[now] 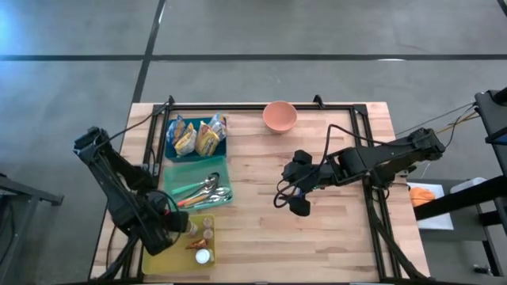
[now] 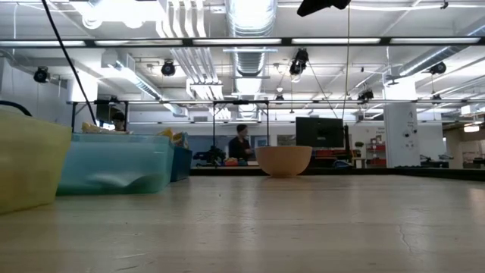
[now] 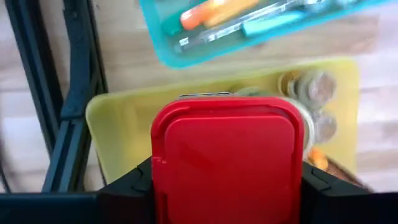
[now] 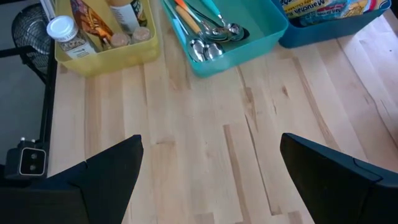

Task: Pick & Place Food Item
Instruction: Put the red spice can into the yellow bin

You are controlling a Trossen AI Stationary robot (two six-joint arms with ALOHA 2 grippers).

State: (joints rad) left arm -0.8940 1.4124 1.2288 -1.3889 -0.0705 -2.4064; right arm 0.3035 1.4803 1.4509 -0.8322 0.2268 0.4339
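A container with a red flip-top lid (image 3: 227,155) fills the left wrist view, and my left gripper (image 3: 227,196) is shut on it over the yellow bin (image 3: 118,118). In the high view that gripper (image 1: 168,226) stands at the table's near left, above the yellow bin (image 1: 158,261). Small jars (image 3: 314,93) stand in the bin beside the container. My right gripper (image 1: 290,198) hangs open above bare wood at mid-table, with nothing between its fingers (image 4: 208,180). My left gripper pinches the red-lidded container between its two fingers (image 3: 127,186), one on each opposite side, just under the lid's edge (image 3: 155,168). The fingers come from above and point down. The container stands upright, lid up, over the yellow bin; whether its bottom rests there is hidden.
A teal bin of cutlery (image 1: 196,188) and a blue bin of snack packs (image 1: 198,136) line the left side beyond the yellow bin. A pink bowl (image 1: 279,116) stands at the far middle. A black frame (image 1: 261,107) runs along the table's edges. Bare wood spans the centre and right.
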